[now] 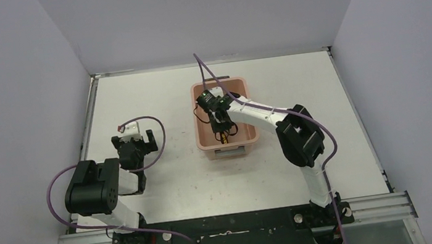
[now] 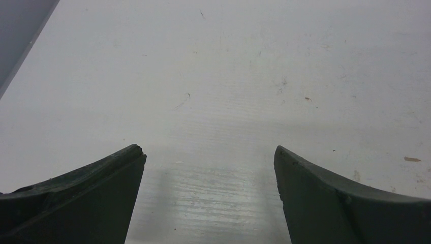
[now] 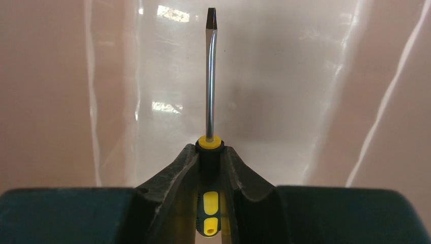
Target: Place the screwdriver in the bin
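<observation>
The salmon-pink bin (image 1: 203, 137) stands mid-table, and its inner wall (image 3: 56, 101) fills the right wrist view. My right gripper (image 1: 223, 128) reaches down inside the bin. Its jaws are shut on the black and yellow handle of the screwdriver (image 3: 209, 168). The thin metal shaft points straight ahead from my right gripper (image 3: 209, 155) toward the bin's pale floor. In the top view only a bit of yellow handle (image 1: 224, 137) shows below the gripper. My left gripper (image 1: 137, 143) is open and empty over bare table, to the left of the bin. Its fingers (image 2: 101, 188) stand wide apart.
White walls close the table on the left, back and right. A purple cable (image 1: 208, 76) loops over the bin's far end from the right arm. A metal rail (image 1: 232, 222) runs along the near edge by the arm bases.
</observation>
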Tool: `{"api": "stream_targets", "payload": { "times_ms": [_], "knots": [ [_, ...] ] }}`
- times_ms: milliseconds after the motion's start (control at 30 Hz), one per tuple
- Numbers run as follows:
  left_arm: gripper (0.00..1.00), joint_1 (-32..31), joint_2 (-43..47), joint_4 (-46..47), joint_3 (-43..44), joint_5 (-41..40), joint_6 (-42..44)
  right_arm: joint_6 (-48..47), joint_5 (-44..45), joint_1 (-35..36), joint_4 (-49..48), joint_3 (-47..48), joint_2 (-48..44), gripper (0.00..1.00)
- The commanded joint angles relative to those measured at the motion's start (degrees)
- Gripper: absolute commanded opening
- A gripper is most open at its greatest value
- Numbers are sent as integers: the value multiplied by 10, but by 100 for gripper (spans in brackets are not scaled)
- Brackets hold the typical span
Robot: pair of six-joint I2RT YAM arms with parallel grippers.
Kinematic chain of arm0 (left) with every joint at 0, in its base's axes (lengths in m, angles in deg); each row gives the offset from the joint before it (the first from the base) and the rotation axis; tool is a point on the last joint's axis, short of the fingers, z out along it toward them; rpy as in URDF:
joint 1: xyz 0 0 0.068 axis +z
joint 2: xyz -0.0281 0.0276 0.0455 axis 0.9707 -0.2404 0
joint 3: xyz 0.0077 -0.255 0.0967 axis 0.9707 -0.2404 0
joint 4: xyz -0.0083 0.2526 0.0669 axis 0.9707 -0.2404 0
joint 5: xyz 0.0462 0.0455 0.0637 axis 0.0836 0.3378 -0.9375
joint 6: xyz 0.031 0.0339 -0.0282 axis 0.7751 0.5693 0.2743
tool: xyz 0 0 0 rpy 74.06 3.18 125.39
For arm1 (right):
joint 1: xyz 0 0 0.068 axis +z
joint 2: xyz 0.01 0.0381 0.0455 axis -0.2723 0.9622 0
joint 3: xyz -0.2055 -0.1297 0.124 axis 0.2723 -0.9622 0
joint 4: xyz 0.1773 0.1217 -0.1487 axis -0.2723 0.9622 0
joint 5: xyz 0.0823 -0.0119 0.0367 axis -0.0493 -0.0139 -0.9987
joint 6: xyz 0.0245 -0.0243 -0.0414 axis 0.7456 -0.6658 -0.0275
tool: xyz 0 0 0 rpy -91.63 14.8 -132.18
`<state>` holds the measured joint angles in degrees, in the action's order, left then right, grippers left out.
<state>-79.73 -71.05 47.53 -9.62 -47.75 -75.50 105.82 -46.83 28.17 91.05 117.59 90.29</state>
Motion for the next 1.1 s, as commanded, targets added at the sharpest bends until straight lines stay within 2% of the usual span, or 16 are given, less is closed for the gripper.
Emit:
{"api": "stream_targets", "payload": {
  "times_ms": [0,233,300,400,500,600,733,900,1000,1067],
  "knots": [
    [97,3,1,32,10,6,0,13,4,-14,-43,-17,18,0],
    [97,3,0,33,11,6,0,16,2,-31,-62,-42,28,2],
    [97,3,0,33,11,6,0,15,0,-32,-56,-38,27,19],
    [97,3,0,33,11,6,0,16,-1,-31,-40,-29,18,62],
    [97,3,0,33,11,6,1,13,8,-30,-19,-7,-5,82],
    [97,3,0,33,11,6,0,4,16,-30,0,26,-40,93],
    [97,3,0,33,11,6,1,-19,5,-34,12,72,-96,99],
    [97,2,0,33,11,5,1,-34,-52,-59,-19,75,-173,100],
    [97,2,1,32,11,5,1,-35,-109,-112,-81,7,-244,100],
    [97,2,2,31,11,6,0,-34,-110,-154,-131,-68,-305,100]
  ]
}}
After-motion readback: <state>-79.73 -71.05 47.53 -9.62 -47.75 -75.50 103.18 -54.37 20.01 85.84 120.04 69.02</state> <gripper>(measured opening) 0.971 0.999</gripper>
